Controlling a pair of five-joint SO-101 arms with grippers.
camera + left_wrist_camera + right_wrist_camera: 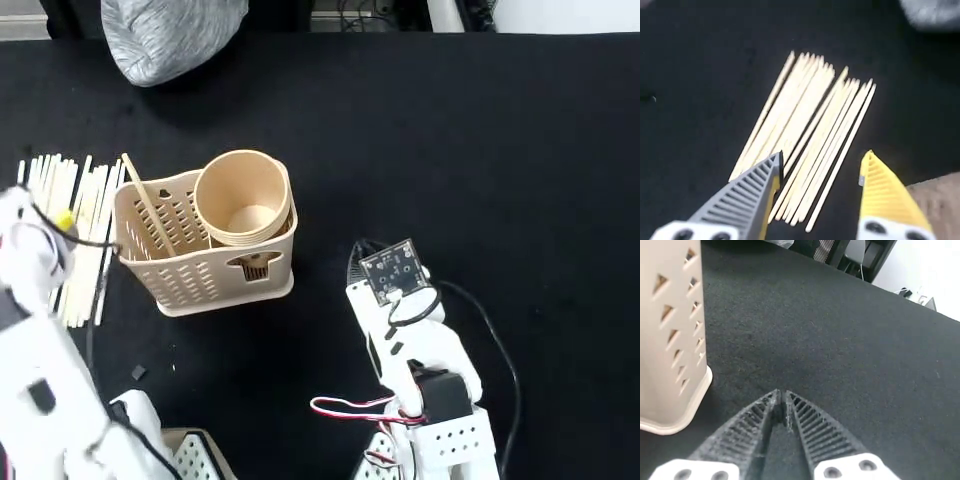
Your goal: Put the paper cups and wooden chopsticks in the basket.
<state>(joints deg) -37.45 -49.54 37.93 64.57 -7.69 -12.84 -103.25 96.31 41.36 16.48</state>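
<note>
Pale wooden chopsticks [810, 135] laid flat at black table's [450, 150] left edge. Left gripper [822, 156] spread wide above them, empty. Right gripper [782, 396] pinched together on nothing, beside beige slotted plastic basket [670, 340].

grey cloth bundle [165, 35]: far edge | black table [450, 150]: underneath

— Where are the paper cups [243, 200]?
— Tan and nested, standing mouth-up in one end of the beige slotted basket [215, 275].
— And the wooden chopsticks [85, 210]?
— A single chopstick [148, 205] leans inside the basket beside the cups. The rest lie flat in a pale bundle on the black worktop [450, 150], just beside the basket.
</note>
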